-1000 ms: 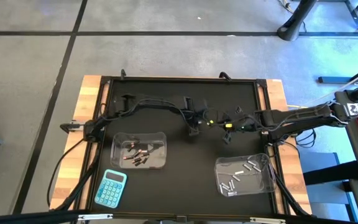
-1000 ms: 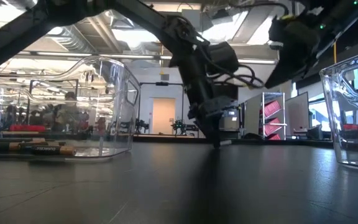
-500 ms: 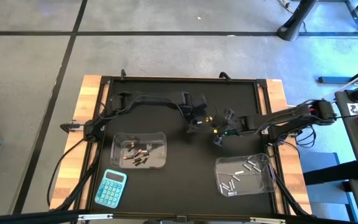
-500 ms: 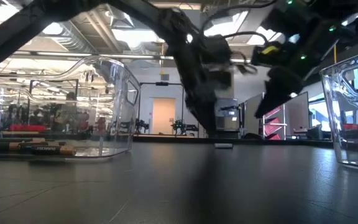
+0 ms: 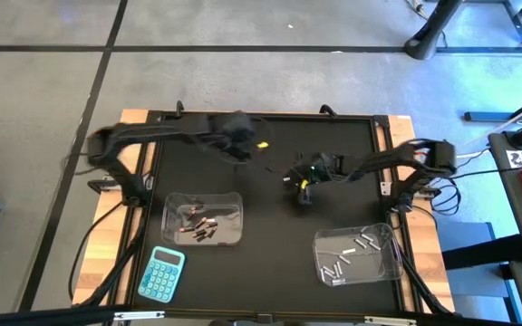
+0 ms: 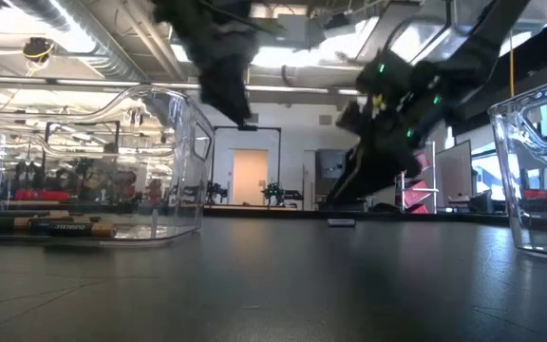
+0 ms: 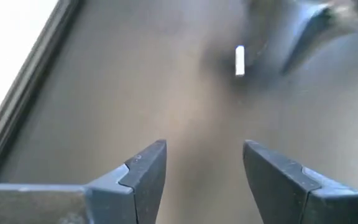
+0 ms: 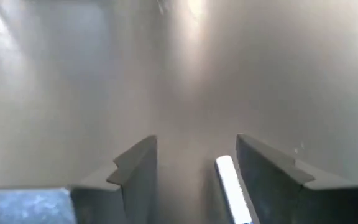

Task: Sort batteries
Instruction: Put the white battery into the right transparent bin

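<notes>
One small silvery-white cylindrical battery (image 8: pixel 230 186) lies mid-counter between your right gripper's (image 8: pixel 197 163) spread, empty jaws; lower, close. Left gripper (image 7: pixel 205 167) gapes empty near the far edge.

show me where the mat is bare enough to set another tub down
Free: the strip between the left tub and the right tub, and the far right corner of the mat. Crowded: mid-mat, where the right claw, open, straddles a loose silvery battery; the left claw hangs far left.
</notes>
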Robot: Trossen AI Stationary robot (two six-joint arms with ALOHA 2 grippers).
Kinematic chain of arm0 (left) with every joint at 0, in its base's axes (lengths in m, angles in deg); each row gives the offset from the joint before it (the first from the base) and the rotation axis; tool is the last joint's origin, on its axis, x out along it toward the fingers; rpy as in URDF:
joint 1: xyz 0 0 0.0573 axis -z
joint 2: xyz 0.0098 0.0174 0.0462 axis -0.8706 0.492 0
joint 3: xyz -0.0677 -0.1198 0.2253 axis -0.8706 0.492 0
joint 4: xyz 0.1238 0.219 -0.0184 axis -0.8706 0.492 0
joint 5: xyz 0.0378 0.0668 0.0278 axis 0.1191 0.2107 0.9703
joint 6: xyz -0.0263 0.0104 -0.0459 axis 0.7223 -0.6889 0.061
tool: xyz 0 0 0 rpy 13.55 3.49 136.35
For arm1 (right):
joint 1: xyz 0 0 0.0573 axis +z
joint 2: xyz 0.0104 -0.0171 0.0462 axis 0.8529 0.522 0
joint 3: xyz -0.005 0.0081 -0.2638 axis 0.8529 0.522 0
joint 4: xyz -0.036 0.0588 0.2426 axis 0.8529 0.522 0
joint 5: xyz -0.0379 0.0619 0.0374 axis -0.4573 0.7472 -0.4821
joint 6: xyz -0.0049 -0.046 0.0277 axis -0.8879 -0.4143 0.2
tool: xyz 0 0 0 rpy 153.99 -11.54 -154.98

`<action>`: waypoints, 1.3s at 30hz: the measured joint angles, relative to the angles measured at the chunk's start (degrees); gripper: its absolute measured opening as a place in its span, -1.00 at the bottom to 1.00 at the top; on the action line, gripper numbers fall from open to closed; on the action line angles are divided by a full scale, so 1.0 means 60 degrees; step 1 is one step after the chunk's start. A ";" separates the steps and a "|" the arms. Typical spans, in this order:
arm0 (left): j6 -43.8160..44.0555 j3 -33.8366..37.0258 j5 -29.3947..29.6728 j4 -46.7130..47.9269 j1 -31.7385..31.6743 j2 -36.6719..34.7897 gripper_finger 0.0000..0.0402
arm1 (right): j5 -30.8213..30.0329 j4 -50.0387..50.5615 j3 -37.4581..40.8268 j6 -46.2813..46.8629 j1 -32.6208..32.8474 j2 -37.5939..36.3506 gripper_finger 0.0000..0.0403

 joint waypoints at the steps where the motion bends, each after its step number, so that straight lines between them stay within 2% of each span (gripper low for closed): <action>1: 0.0181 0.0651 0.0041 -0.0453 0.0035 -0.0592 -0.01 | 0.0179 -0.0171 0.0000 -0.0151 -0.0197 0.0286 0.11; 4: 0.0975 0.2412 0.0171 -0.1587 0.0323 -0.2037 -0.01 | 0.0319 -0.0299 0.0010 -0.0354 -0.0802 0.0953 0.09; 6: 0.1617 0.3451 0.0318 -0.2256 0.0626 -0.2818 -0.01 | 0.0773 -0.0403 -0.0008 -0.0341 -0.1203 0.1247 0.04; 9: 0.2537 0.4744 0.0886 -0.3265 0.1144 -0.3809 -0.01 | 0.1563 -0.0458 -0.0035 -0.0391 -0.1693 0.1534 -0.12; 11: 0.3056 0.5455 0.1325 -0.3853 0.1500 -0.4290 -0.01 | 0.1717 -0.0339 -0.0044 -0.0405 -0.1859 0.1658 -0.28; 16: 0.3912 0.6837 0.2462 -0.5359 0.2243 -0.4902 -0.01 | 0.1418 -0.0010 -0.0058 -0.0339 -0.1879 0.1815 -0.87; 20: 0.4110 0.7532 0.3151 -0.6437 0.2689 -0.4919 -0.01 | 0.0421 0.0279 -0.0031 0.0782 -0.1509 0.1196 -0.85; 23: 0.4109 0.7774 0.3277 -0.6953 0.2865 -0.4927 -0.01 | -0.0792 0.1411 0.0075 0.0989 -0.0812 -0.0091 -0.89; 26: 0.3986 0.7934 0.3519 -0.7263 0.3018 -0.4919 -0.01 | -0.2041 0.2548 -0.0410 0.1068 0.0206 -0.1692 -0.92; 30: 0.3663 0.8100 0.3982 -0.7583 0.3100 -0.4906 -0.01 | -0.3609 0.6018 -0.1379 0.2245 0.2080 -0.3218 -0.92; 34: 0.3196 0.8166 0.4354 -0.7826 0.3100 -0.4905 -0.01 | -0.4544 0.8854 -0.3084 0.4879 0.4135 -0.3938 -0.92; 36: 0.2967 0.8166 0.4435 -0.7959 0.3100 -0.4905 -0.01 | -0.4580 1.0124 -0.3848 0.6660 0.5120 -0.3849 -0.92; 39: 0.2646 0.8166 0.4502 -0.8128 0.3100 -0.4908 -0.01 | -0.4401 1.0889 -0.4554 0.9361 0.6587 -0.3678 -0.92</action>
